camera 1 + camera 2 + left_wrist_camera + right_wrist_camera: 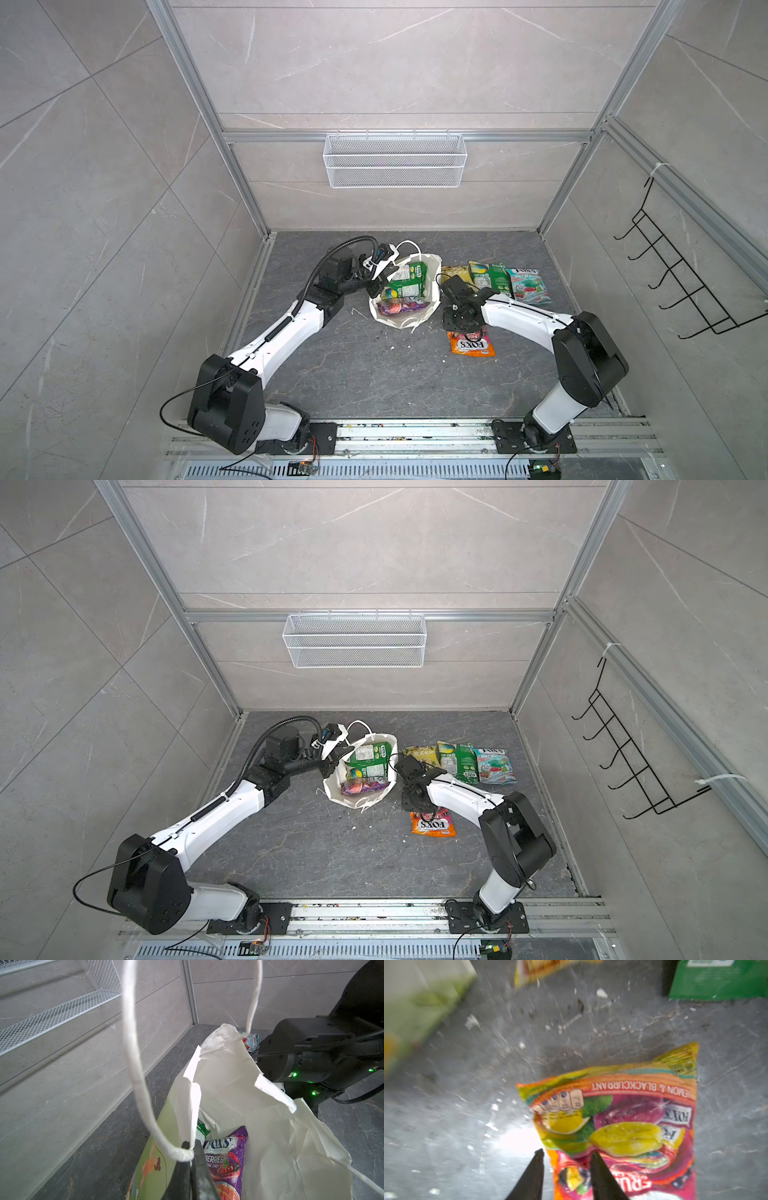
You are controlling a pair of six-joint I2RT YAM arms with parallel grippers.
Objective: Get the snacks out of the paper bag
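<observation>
Left wrist view: left gripper (190,1148) jaws pinch the paper bag (228,1088) rim, purple FOX'S packet (226,1159) inside. Right gripper (566,1152) jaws stand apart over the orange FOX'S packet (633,1126) on the surface (456,1126).

White inside and pale green outside with an orange cartoon print: the paper bag (228,1084). Inside it, a purple FOX'S packet (226,1159) and a green packet (409,279); beside it, an orange packet (471,345) printed with multicoloured fruit, a yellow packet (453,272), a second green packet (492,278) and a teal packet (528,284), on a dark grey, pale-veined floor (374,374).
</observation>
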